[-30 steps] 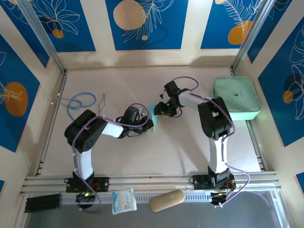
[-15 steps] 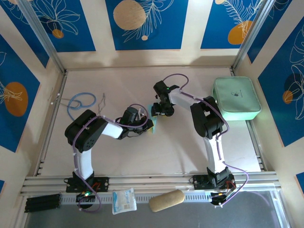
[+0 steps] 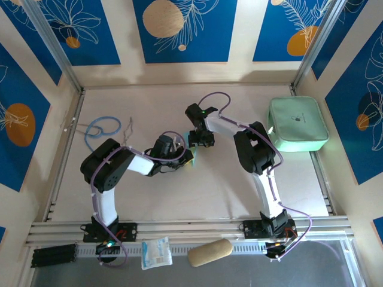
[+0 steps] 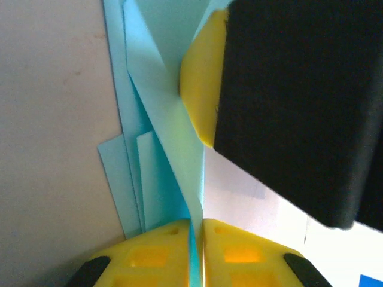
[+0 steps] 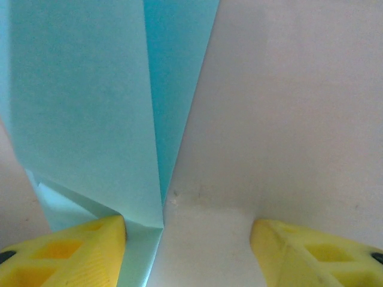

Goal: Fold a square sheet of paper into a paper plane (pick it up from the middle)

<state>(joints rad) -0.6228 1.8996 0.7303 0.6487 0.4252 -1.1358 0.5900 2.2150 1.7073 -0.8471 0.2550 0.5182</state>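
The light-blue paper (image 3: 192,140), folded into a narrow shape with several layers, lies mid-table between the two arms. My left gripper (image 3: 184,157) is shut on its near end; in the left wrist view the yellow pads (image 4: 155,254) pinch a raised crease of the paper (image 4: 173,137). My right gripper (image 3: 200,141) is open at the paper's far end. In the right wrist view its jaws (image 5: 188,245) stand wide apart, the left fingertip (image 5: 72,251) over the paper (image 5: 84,107) and the right one over bare table. A yellow finger (image 4: 200,89) of the right gripper touches the crease.
A mint-green zip case (image 3: 297,124) sits at the right wall. A blue cable loop (image 3: 102,127) lies at the back left. On the near rail are a white snack packet (image 3: 156,252), a tan roll (image 3: 209,252) and a black block (image 3: 54,255).
My right gripper has turned in place at the far end of the paper. The left gripper has held still with the paper in it.
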